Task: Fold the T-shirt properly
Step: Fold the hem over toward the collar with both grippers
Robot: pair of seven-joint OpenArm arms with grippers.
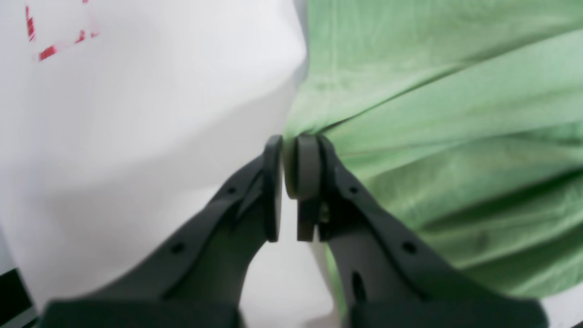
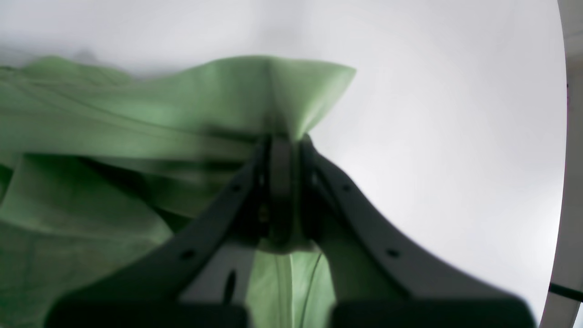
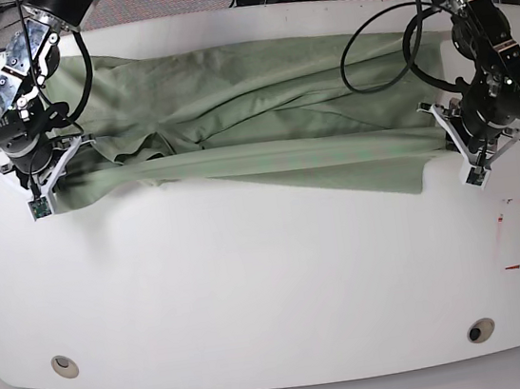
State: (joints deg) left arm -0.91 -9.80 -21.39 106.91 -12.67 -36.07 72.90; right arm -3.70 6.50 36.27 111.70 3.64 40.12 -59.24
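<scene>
1. Near bench (image 3: 272, 289): I see bare white surface on the operator's side, with a red-marked outline (image 3: 517, 233) off to the side under my left arm.
2. Left claw (image 1: 288, 152): I read it as clenched on the T-shirt's edge; fabric runs away from it across the bench.
3. Right claw (image 2: 282, 146): clenched on the opposite end, cloth bunched between the pads.
4. T-shirt (image 3: 260, 122): it lies stretched between both claws, long axis running side to side, the near edge lifted into a ridge, the rest spread toward the far bench edge.
5. Judgement: both arms sit equally near; the fold likely carries that edge away from me.
</scene>
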